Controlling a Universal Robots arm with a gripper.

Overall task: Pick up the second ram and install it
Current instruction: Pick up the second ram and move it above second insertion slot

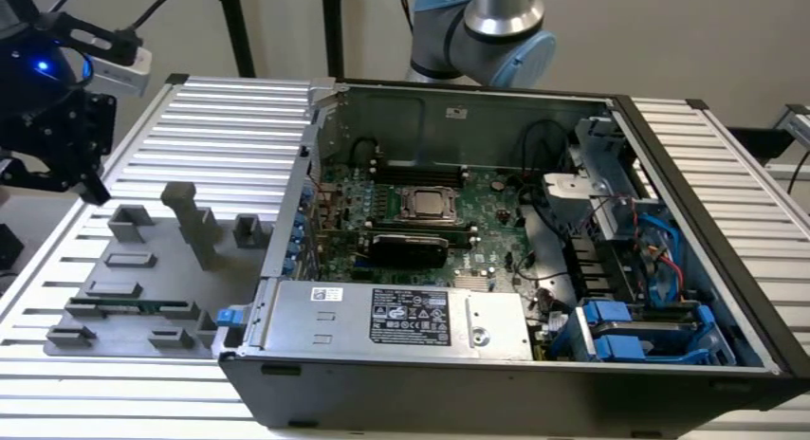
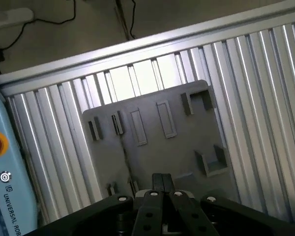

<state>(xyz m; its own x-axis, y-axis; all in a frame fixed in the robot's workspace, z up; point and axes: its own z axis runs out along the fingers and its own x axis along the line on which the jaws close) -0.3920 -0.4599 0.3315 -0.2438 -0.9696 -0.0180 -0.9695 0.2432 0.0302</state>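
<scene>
Silver ribbed metal makes the table [image 1: 228,108], and a big open computer case [image 1: 506,393] sits on it, filling the middle and the exterior view's right side. Beside the case, toward the table's edge on the exterior view's left, lies a flat grey fixture plate [image 1: 165,288] with little grey blocks standing up on it.

The job has hardly begun. The second ram [image 1: 123,304] lies in the grey plate, near the table's front corner on the exterior view's left, and nothing is touching it. It has not been picked up, and it has not been put into the green motherboard [image 1: 496,222] inside the case.

The gripper [image 2: 162,181] hangs high above the plate, well apart from the ram. Its jaws are pressed together and they hold nothing.

The ram looks like a thin, long, green strip with small dark bits on it. It lies low between grey blocks, with its long side running along the plate's front edge. It looks light and stiff, but I think it needs a gentle grip
</scene>
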